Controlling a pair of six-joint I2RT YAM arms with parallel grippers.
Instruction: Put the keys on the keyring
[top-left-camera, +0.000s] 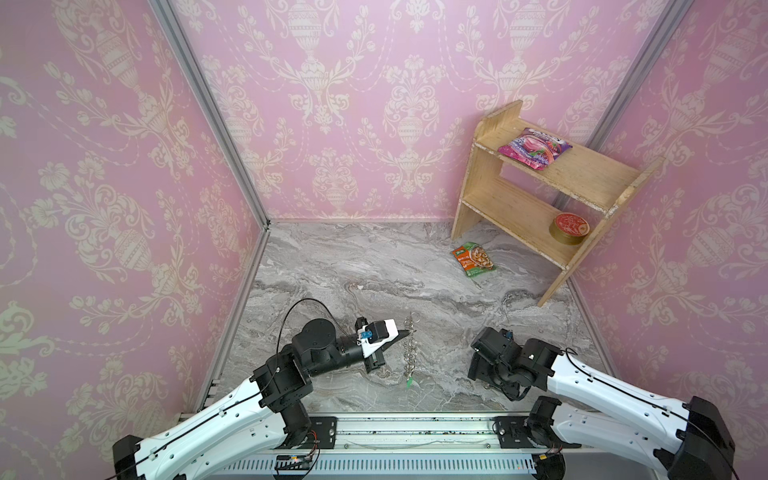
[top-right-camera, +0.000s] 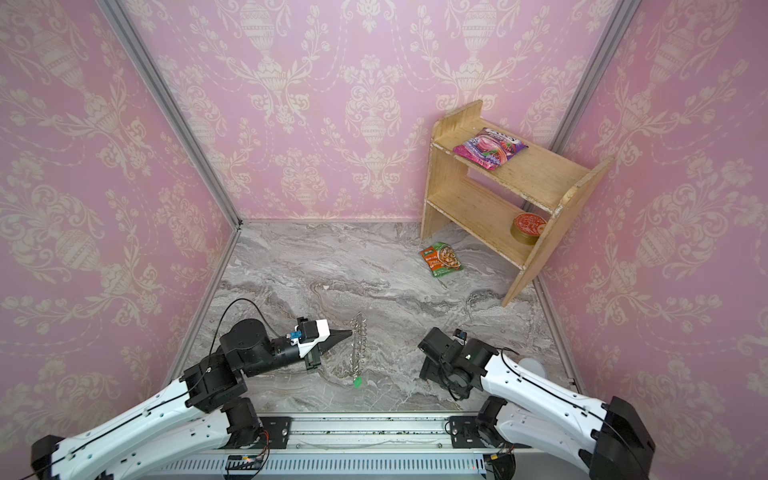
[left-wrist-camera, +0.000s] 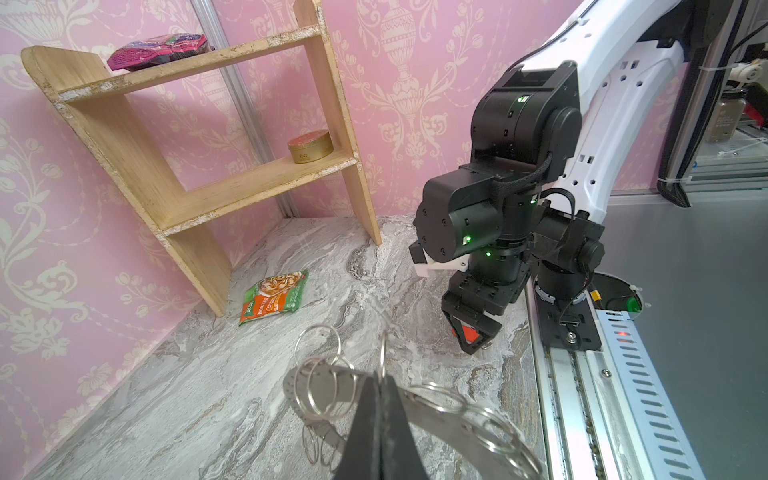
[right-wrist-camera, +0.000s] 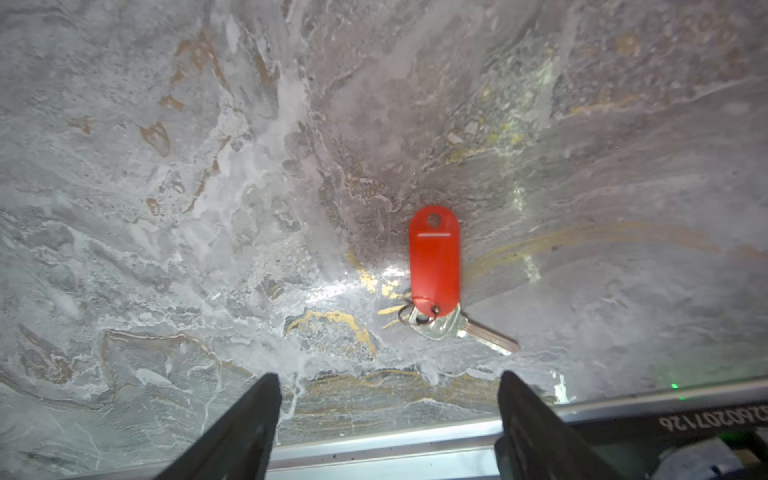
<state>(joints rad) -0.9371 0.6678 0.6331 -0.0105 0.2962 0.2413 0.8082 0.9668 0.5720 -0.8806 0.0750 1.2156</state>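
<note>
My left gripper (top-left-camera: 404, 332) is shut on the rim of the keyring (top-left-camera: 410, 345) and holds it upright above the marble table, edge-on in both top views. In the left wrist view its fingertips (left-wrist-camera: 381, 380) pinch the flat grey plate of the keyring (left-wrist-camera: 440, 415) among its wire loops. A key with a green tag (top-left-camera: 409, 381) hangs from the ring's near end. A key with a red tag (right-wrist-camera: 434, 266) lies flat on the table. My right gripper (right-wrist-camera: 388, 376) points down just over it, open and empty, with the key beyond its fingertips.
A wooden shelf (top-left-camera: 552, 187) stands at the back right with a purple packet (top-left-camera: 534, 147) and a red tin (top-left-camera: 568, 228) on it. An orange-green food packet (top-left-camera: 473, 259) lies before it. A metal rail (top-left-camera: 415, 428) runs along the front edge.
</note>
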